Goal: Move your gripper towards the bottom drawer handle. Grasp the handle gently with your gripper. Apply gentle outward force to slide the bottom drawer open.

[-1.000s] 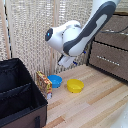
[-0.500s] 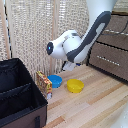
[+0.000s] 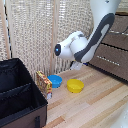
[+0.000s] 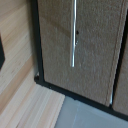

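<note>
The bottom drawer (image 3: 109, 64) sits shut at the exterior view's right, low in a dark brown cabinet, well apart from the black fabric box (image 3: 17, 92) at the exterior view's left. Between them on the wooden table top (image 3: 95, 107) lie a snack packet (image 3: 44, 84), a blue bowl (image 3: 55, 80) and a yellow bowl (image 3: 75, 85). The white arm (image 3: 85, 42) hangs above the bowls; its pincer shows in the exterior view, but whether it is released or clenched cannot be told. The risk, as judged from here: identical bars mark the drawers above, and a hurried approach could catch the wrong one or skid off the thin metal. The bottom drawer handle (image 3: 105, 61) looks slim, silvery and pale against brown wood.
</note>
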